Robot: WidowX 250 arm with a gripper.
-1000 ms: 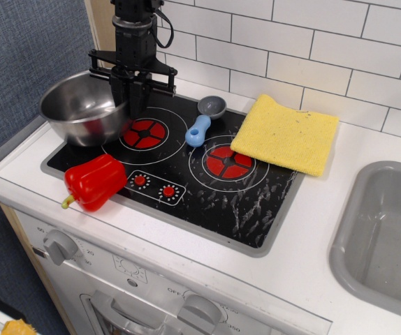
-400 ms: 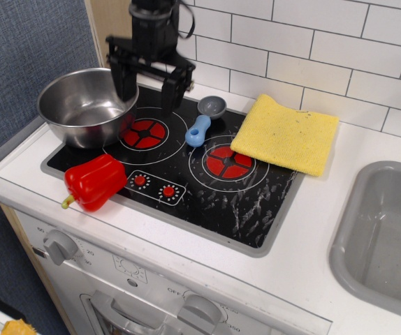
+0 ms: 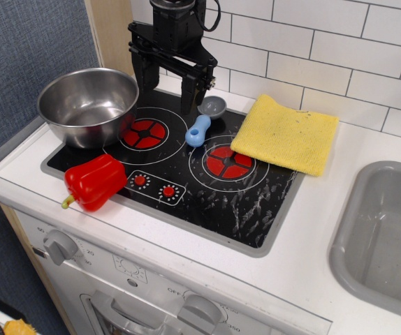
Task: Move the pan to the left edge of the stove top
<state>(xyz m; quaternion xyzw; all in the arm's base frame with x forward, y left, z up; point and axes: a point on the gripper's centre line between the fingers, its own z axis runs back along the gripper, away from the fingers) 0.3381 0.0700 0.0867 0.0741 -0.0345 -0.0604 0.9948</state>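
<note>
On the left edge of the black glossy rectangular stove top, the large round shiny stainless-steel pan is seated, overhanging the grey rim. Above the rear of the left burner, the black gripper is held with its jaws spread wide and nothing grasped, clear of the pan. A red pepper is seen at the front left corner.

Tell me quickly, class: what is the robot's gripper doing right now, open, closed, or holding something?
Gripper: open, fingers spread, holding nothing; it hangs above the stove top, clear of the pan.
</note>
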